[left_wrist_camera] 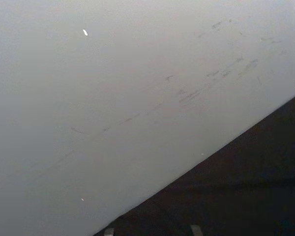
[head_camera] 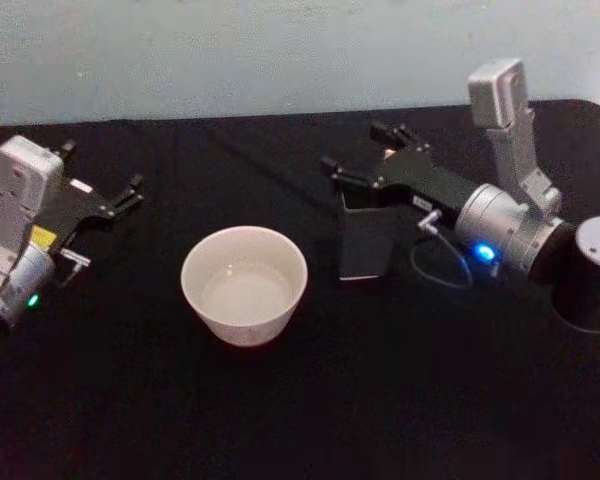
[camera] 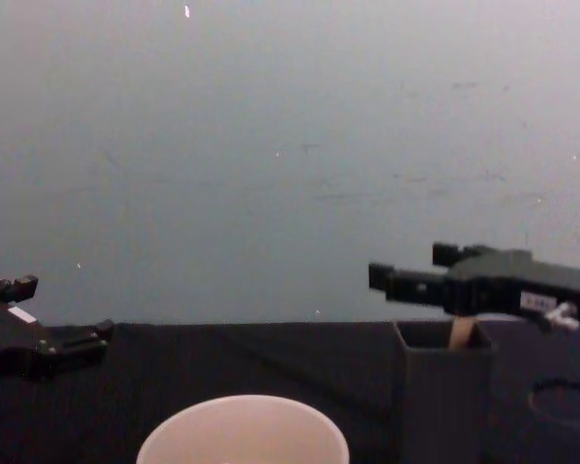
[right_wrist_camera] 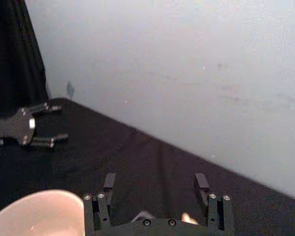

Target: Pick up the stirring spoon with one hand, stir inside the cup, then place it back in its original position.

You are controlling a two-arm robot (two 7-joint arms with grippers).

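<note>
The cream cup [head_camera: 244, 284] sits nearest, mid-table; behind and to its right, the right gripper [head_camera: 363, 153] hovers with jaws apart directly above the dark holder [head_camera: 368, 240], where the spoon handle [camera: 461, 333] stands upright just below; the left gripper [head_camera: 132, 192], also open, rests far off.

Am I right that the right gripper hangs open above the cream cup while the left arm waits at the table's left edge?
Not quite. In the head view the right gripper hangs open above the dark grey holder, not the cup, which stands apart to its left. The left gripper does wait at the left edge.
</note>
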